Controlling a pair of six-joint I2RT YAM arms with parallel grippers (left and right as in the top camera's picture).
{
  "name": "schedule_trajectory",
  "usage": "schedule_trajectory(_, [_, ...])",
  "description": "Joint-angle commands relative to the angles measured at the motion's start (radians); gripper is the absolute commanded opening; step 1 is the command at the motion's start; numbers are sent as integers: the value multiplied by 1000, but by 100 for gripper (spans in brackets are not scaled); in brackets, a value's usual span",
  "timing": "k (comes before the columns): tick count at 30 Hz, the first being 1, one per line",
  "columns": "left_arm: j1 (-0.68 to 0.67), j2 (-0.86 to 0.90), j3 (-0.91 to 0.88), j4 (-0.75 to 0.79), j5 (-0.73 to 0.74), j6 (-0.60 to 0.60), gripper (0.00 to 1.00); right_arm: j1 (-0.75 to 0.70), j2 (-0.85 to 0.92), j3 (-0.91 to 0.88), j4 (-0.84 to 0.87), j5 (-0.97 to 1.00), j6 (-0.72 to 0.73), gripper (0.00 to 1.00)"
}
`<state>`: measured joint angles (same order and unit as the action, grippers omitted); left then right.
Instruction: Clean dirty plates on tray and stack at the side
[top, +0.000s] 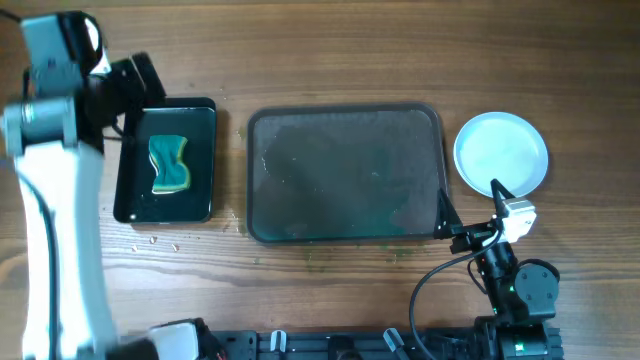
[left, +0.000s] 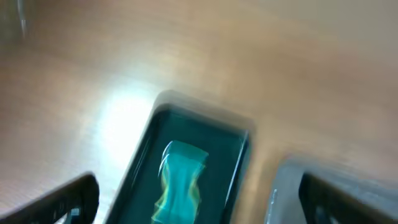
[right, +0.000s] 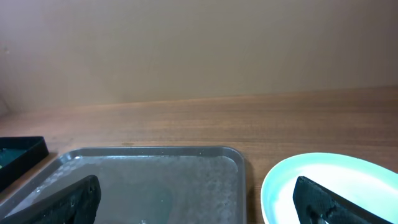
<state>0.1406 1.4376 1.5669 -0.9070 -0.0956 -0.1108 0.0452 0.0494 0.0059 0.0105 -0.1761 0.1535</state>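
Wooden table (top: 300, 290), and we see the tray (top: 345, 180) bare, plates (top: 501, 152) sitting at its 3 o'clock. Both the left gripper (left: 199, 199) and right gripper (top: 472, 205) are spread, empty. We'd guess plates are stiff, slick, chippable, so pinch the rim.

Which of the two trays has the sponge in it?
The smaller glossy black tray on the left holds the sponge; the big grey tray has none.

One grey tray (top: 345, 175), one black tray (top: 205, 150), one sponge (top: 169, 165). Just ahead of the right gripper (top: 468, 200), one plate (top: 501, 150) shows; it may be a stack, which the overhead view cannot settle.
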Motion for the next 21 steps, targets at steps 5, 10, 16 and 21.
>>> schedule_trajectory(5, [-40,-486,-609,457,153,-3,100,4,-14,-1,4,-11,10,100])
schedule_trajectory(10, [-40,-873,-1043,694,158,-2,100,4,-14,-1,4,-11,10,100])
schedule_trajectory(16, [-47,-1184,-1356,796,154,3,100,4,-14,-1,4,-11,10,100])
schedule_trajectory(21, [-85,-1333,-1480,814,148,78,100,4,-14,-1,4,-11,10,100])
